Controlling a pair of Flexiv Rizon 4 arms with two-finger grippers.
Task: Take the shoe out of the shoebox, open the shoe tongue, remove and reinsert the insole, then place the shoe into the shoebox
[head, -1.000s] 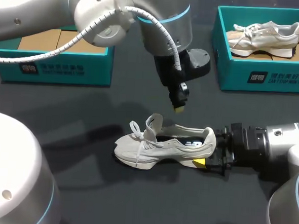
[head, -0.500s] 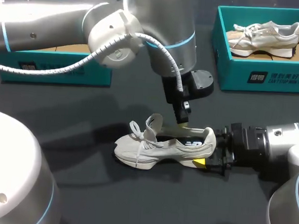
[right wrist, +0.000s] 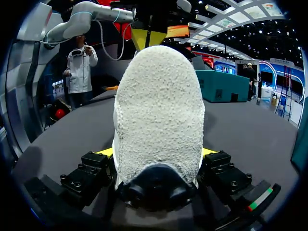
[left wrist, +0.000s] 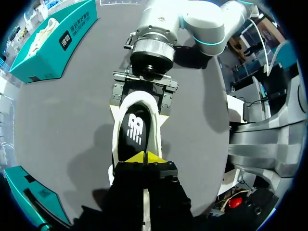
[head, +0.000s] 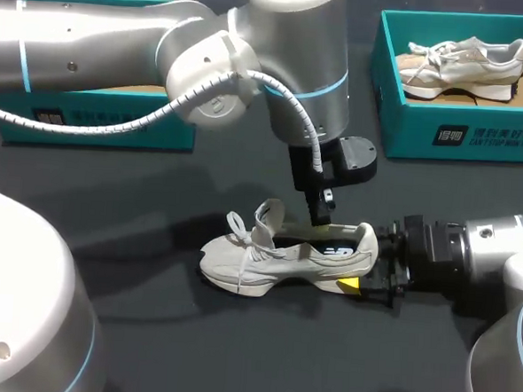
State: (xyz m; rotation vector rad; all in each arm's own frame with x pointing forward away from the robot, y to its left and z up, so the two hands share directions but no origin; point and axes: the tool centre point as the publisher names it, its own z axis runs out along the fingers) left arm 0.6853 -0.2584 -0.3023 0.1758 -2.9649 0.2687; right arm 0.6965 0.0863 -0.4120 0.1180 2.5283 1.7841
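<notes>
A cream shoe (head: 276, 255) lies upright on the dark table, toe to the left and tongue pulled up. My right gripper (head: 364, 263) comes in from the right and is shut on its heel, a finger on each side. In the right wrist view the fuzzy heel (right wrist: 159, 106) fills the space between the fingers. My left gripper (head: 320, 221) points straight down, shut, with its tips at the shoe's collar. Seen from the left wrist, the joined yellow tips (left wrist: 145, 157) hang just over the dark insole (left wrist: 134, 132), with nothing held.
A teal shoebox (head: 400, 116) at the back right holds a second cream shoe (head: 465, 62). Another teal box (head: 106, 120) with a cardboard inside stands at the back left, partly behind my left arm.
My left arm has come down and slightly right, bringing its shut tips from well above the shoe to its opening. The right gripper and the shoe have stayed put.
</notes>
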